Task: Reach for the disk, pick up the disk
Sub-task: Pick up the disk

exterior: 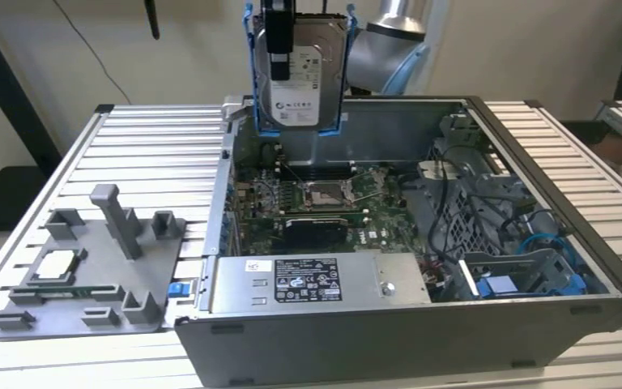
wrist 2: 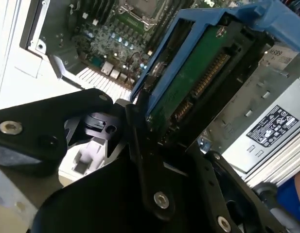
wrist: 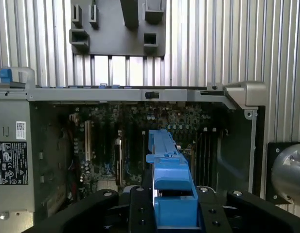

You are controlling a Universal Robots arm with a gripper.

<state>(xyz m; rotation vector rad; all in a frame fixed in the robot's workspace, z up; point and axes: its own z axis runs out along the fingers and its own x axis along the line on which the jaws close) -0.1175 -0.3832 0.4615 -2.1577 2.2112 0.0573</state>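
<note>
In the exterior view my hand [exterior: 279,40] grips the silver-grey metal disk in its blue bracket [exterior: 300,77], upright above the open grey computer case [exterior: 419,324]. In the second wrist view my black fingers [wrist 2: 140,145] are clamped on its edge. In the first wrist view it hangs over the green motherboard [wrist: 106,141].

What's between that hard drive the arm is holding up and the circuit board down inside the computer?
Nothing but open air. In the exterior view the disk hangs upright in the gripper, well above the motherboard; the first wrist view looks straight down past its blue bracket.
</note>
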